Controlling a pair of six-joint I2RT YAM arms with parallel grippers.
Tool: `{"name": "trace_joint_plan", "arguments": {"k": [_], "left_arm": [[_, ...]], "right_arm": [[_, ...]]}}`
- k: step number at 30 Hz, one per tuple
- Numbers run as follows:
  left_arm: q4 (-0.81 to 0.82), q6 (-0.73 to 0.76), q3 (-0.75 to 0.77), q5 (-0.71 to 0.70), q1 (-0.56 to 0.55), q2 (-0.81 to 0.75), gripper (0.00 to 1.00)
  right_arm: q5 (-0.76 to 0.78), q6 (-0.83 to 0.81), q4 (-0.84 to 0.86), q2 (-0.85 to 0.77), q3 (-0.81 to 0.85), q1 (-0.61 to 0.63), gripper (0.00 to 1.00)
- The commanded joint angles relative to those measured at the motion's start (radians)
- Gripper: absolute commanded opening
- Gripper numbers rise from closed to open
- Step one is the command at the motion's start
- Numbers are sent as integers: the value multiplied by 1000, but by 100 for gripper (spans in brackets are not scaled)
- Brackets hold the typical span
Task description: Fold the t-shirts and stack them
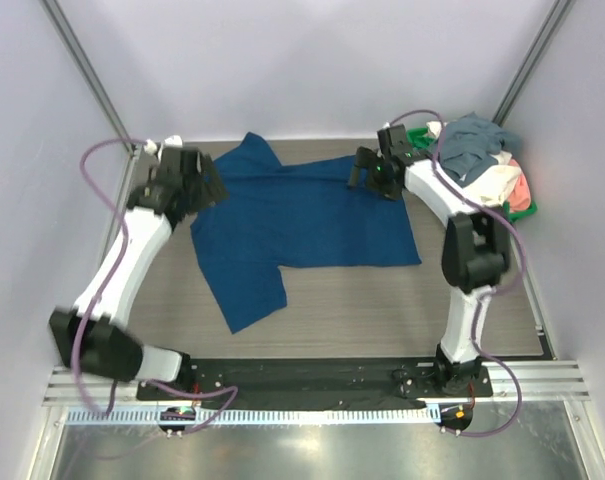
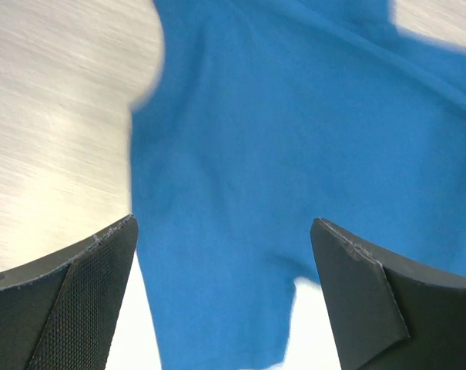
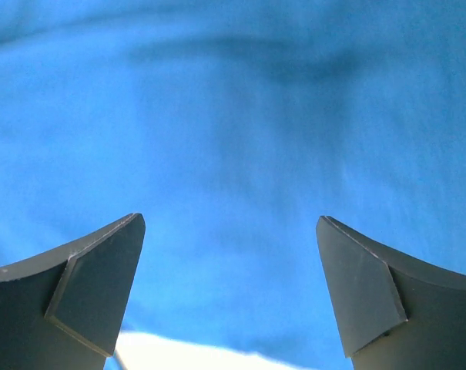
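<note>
Here's the blue t-shirt (image 1: 302,215), spread flat across the middle of the tabletop (image 1: 402,310). It lies sideways, one sleeve pointing to the far edge and the other toward the near side.

The left hand (image 1: 194,185) hangs over the shirt's far left part, beside the far sleeve. It's released, fingers spread wide with nothing between them. Its wrist view shows blue cloth and a strip of bare tabletop in the gap.

The right hand (image 1: 370,172) is over the shirt's far right edge, also wide apart and holding nothing. Blue fabric fills its wrist view right under the fingers, though I can't tell whether the tips touch the cloth.

In the far right corner sits the green basket (image 1: 418,134), piled high. A grey-blue t-shirt (image 1: 477,140) is on top, a white t-shirt (image 1: 494,180) lies under it, and a salmon-pink t-shirt (image 1: 523,192) shows at the right side.
</note>
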Motion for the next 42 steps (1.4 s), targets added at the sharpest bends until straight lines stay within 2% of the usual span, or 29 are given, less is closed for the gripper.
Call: {"name": "trace_joint_plan", "arguments": {"k": [1, 2, 4, 6, 8, 12, 18, 25, 29, 31, 32, 36, 39, 42], "left_arm": [[-15, -103, -322, -54, -98, -181, 94], [-13, -165, -388, -45, -117, -224, 94], [-4, -228, -561, -1, -167, -309, 92], [11, -317, -655, 27, -204, -410, 91], [31, -386, -759, 30, -259, -479, 90], [74, -457, -882, 64, -306, -508, 88], [160, -522, -1014, 117, -345, -531, 81], [209, -574, -1083, 121, -413, -531, 70], [232, -589, -1105, 122, -425, -525, 55], [250, -588, -1108, 120, -430, -525, 44], [252, -585, -1108, 119, -430, -525, 34], [254, -572, -1100, 94, -430, -536, 16], [252, -565, -1094, 81, -430, -533, 9], [255, -554, -1085, 76, -430, -516, 7]], "right_arm": [[32, 32, 130, -288, -281, -12, 100], [30, 43, 147, -389, -353, -15, 99], [41, 74, 187, -472, -550, -20, 100], [52, 101, 221, -585, -721, -24, 100], [61, 117, 241, -652, -818, -26, 100], [104, 151, 294, -762, -1019, -53, 100], [119, 166, 301, -830, -1115, -141, 100], [79, 158, 383, -772, -1156, -228, 100], [19, 161, 432, -704, -1148, -236, 98], [10, 168, 445, -689, -1150, -263, 97], [7, 171, 460, -680, -1150, -263, 97], [-7, 178, 505, -641, -1168, -263, 92], [-22, 184, 535, -618, -1178, -263, 84], [-36, 191, 555, -591, -1182, -265, 76]]}}
